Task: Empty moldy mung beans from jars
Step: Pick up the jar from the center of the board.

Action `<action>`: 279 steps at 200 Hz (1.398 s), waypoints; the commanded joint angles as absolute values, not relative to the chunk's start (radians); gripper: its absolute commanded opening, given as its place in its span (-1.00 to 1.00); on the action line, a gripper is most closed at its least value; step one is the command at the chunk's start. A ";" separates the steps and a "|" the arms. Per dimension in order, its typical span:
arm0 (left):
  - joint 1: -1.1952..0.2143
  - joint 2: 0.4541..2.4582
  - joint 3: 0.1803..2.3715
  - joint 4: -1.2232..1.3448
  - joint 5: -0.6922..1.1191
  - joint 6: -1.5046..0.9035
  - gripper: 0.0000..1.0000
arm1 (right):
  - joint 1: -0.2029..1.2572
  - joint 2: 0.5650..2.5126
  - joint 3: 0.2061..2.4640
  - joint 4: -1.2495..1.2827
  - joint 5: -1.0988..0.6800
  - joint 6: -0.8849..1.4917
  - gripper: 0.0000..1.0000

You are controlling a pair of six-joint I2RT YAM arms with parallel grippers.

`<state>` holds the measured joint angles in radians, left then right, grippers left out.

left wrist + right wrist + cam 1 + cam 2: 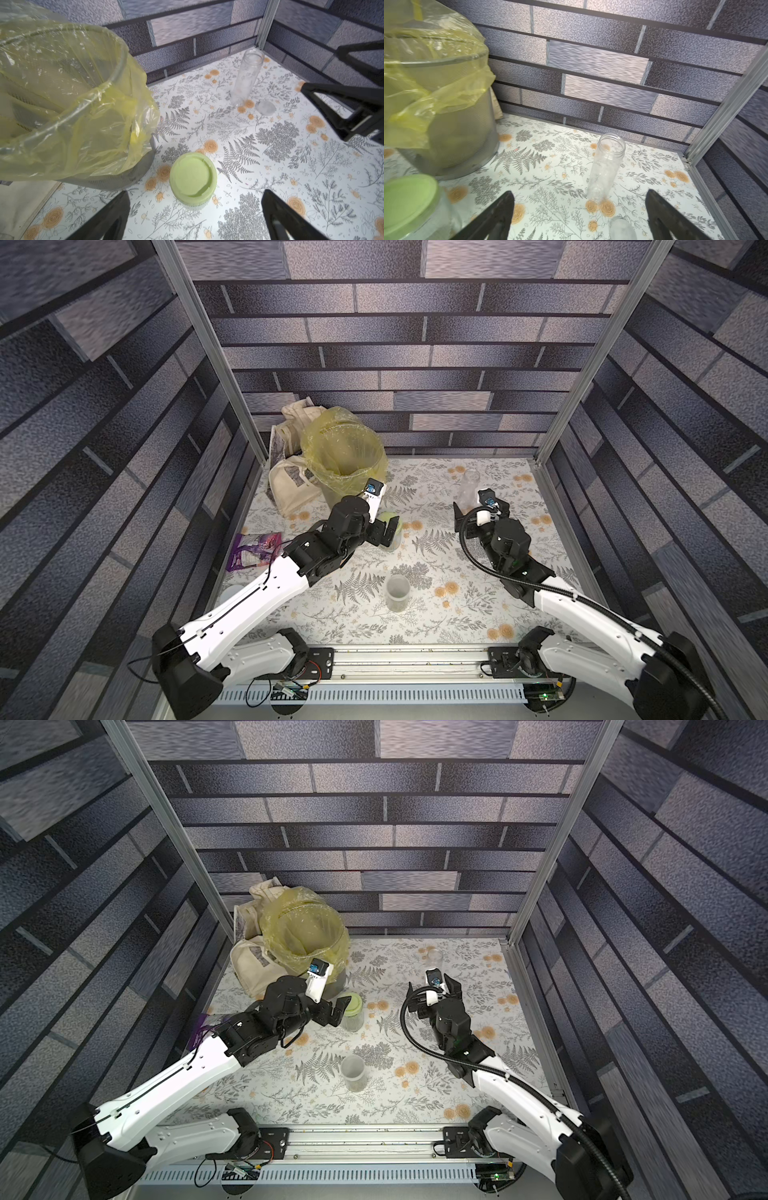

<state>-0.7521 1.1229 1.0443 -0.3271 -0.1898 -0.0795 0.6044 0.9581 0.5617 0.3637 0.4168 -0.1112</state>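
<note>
Hard to read first: the mung beans [352, 1025] show only as a dull olive layer low in the lime-lidded jar [193, 180] near centre. There may be some in the bottom of the short jar [397, 593] at 6 o'clock, but that's too small to be sure. The purple packet [253, 551] at 9 o'clock is half under the left arm [257, 593]. The tote bag [291, 485] is cut off behind the bin [128, 176] at 11.

The tall jar [604, 168] stands open at 1 o'clock, near the back edge, with a clear cap [266, 108] just beside it.

Left pincer [195, 192] is spread wide and empty, the lidded jar in the gap ahead; contact, cannot tell. Right pincer [579, 192] is wide too, empty, short of the tall jar.

Open surface [457, 614] runs from 3 to 5 o'clock.

Count: three jars, two pincers, one bin.
</note>
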 commanded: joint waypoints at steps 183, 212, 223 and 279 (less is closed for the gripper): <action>-0.690 1.550 1.377 -0.739 -0.041 -0.135 1.00 | 0.607 0.625 0.480 0.000 -0.061 0.104 1.00; -0.690 1.603 1.418 -0.780 -0.077 -0.135 1.00 | 0.607 0.627 0.473 -0.011 -0.063 0.094 1.00; -0.690 1.616 1.427 -0.787 -0.087 -0.135 1.00 | 0.608 0.633 0.471 -0.008 -0.063 0.093 1.00; -0.678 1.674 1.476 -0.828 -0.117 -0.127 1.00 | 0.607 0.658 0.461 0.033 -0.074 0.093 1.00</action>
